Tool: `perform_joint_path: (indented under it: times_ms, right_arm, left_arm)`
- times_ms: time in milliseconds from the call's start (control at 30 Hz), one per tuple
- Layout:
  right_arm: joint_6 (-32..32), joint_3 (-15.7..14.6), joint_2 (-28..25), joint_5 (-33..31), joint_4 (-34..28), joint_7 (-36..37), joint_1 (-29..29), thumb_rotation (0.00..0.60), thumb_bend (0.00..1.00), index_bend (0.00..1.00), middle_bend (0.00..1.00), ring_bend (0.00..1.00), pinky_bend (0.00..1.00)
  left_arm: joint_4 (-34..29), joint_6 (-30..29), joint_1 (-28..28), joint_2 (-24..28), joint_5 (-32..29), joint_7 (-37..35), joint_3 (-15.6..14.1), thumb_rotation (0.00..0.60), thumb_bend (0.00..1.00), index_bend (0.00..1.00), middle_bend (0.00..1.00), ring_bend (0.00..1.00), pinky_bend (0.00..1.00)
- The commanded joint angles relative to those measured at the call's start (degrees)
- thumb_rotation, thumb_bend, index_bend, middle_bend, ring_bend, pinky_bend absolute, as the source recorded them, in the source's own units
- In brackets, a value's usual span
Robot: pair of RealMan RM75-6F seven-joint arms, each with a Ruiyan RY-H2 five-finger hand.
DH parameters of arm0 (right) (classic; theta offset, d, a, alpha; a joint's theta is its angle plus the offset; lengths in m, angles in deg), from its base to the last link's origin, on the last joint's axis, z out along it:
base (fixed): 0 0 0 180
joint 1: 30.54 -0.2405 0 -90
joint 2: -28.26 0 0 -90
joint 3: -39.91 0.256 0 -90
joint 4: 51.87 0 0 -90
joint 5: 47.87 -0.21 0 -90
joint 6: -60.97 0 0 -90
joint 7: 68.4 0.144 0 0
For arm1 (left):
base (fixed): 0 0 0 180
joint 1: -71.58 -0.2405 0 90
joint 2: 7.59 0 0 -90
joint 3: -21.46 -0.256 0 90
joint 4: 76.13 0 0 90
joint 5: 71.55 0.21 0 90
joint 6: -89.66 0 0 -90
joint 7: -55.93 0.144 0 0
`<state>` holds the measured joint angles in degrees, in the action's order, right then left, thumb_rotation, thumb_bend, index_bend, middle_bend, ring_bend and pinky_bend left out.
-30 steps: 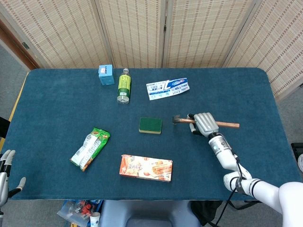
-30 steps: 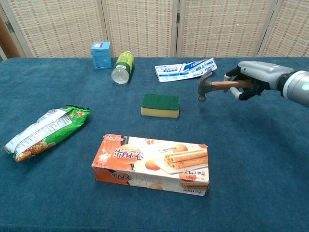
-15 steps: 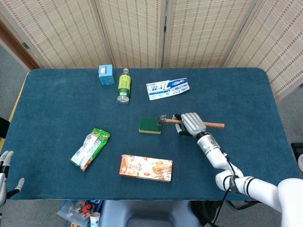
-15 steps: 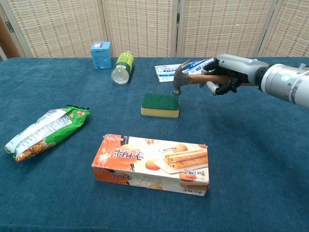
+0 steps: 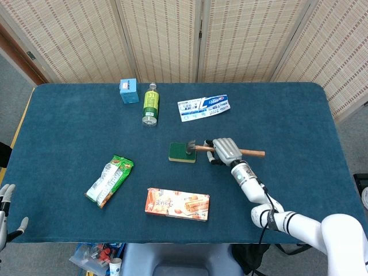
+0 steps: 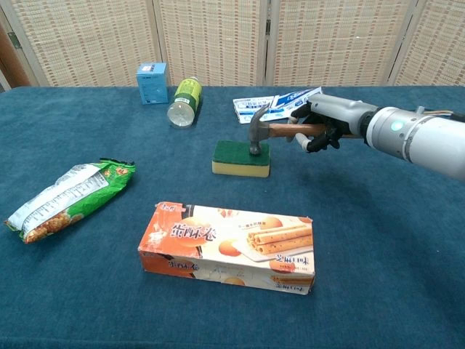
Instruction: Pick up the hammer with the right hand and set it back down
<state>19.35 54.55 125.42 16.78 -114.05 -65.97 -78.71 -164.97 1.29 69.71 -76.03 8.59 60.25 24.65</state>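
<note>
Right hand (image 6: pixel 323 125) is wrapped around the hammer (image 6: pixel 270 129), its wooden handle level and the dark steel head over the green-and-yellow sponge (image 6: pixel 241 158), seemingly touching it. I judge the pick-up done; setting it down on the blue cloth-covered table (image 6: pixel 378 240) is left. Nearby lie a glossy biscuit box (image 6: pixel 229 247) and a crinkled snack bag (image 6: pixel 65 198).

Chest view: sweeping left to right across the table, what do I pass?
Snack bag → blue carton → green bottle → biscuit box → hammer → right hand. Sponge and toothpaste pack overlap others, so left out.
</note>
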Motion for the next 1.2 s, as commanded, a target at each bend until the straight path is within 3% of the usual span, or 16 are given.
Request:
perform_joint_path:
  times_ms: [33,467,767,833,933,1000,1067,1200]
  right_arm:
    - [0.84,-0.09,0.81,-0.73,1.2,-0.63,-0.48,0.6,0.7,0.67,0.81,0.67,0.7]
    - [-2.95,0.67,-2.45,0.34,-1.23,1.23,1.66,0.6,0.7,0.67,0.81,0.67,0.7]
    - [-2.35,0.13,-4.25,-1.95,1.85,2.83,4.41,0.6,0.68,0.66,0.77,0.66,0.69]
    - [-1.52,-0.06,-4.28,-2.11,2.95,3.56,4.66,0.6,0.65,0.59,0.71,0.6,0.63]
    - [0.89,-0.35,-5.02,-1.46,3.14,6.59,4.85,0.6,0.58,0.41,0.57,0.46,0.51]
    - [1.87,-0.43,-5.77,-0.76,3.16,8.37,5.0,0.6,0.49,0.2,0.39,0.3,0.36]
    - [1.29,-0.48,-6.07,0.24,3.23,9.68,5.38,0.6,0.4,0.06,0.27,0.19,0.25]
    - [-0.66,-0.51,-7.72,2.07,2.27,12.47,6.83,0.6,0.34,0.0,0.19,0.12,0.18]
  left_arm:
    - [0.06,0.05,0.02,-0.07,-0.01,-0.03,-0.01,0.6,0.3,0.03,0.04,0.05,0.0]
    - [0.02,-0.38,-0.19,-0.39,0.31,0.02,-0.12,0.6,0.29,0.03,0.04,0.05,0.0]
    - [-0.44,-0.38,-0.08,-0.27,0.75,0.53,-0.25,0.6,0.3,0.03,0.04,0.05,0.0]
    - [-0.72,-0.4,0.03,-0.32,0.91,0.89,-0.24,0.6,0.3,0.03,0.04,0.05,0.0]
    - [-1.13,-0.42,0.17,-0.36,1.05,1.38,-0.19,0.6,0.29,0.03,0.04,0.05,0.0]
    - [-1.41,-0.41,0.24,-0.27,1.1,1.73,-0.18,0.6,0.29,0.03,0.04,0.05,0.0]
    - [-1.61,-0.35,0.3,-0.2,1.05,1.93,-0.13,0.6,0.29,0.03,0.04,0.05,0.0]
    - [-1.87,-0.19,0.53,-0.13,1.03,2.21,0.0,0.6,0.29,0.03,0.04,0.05,0.0]
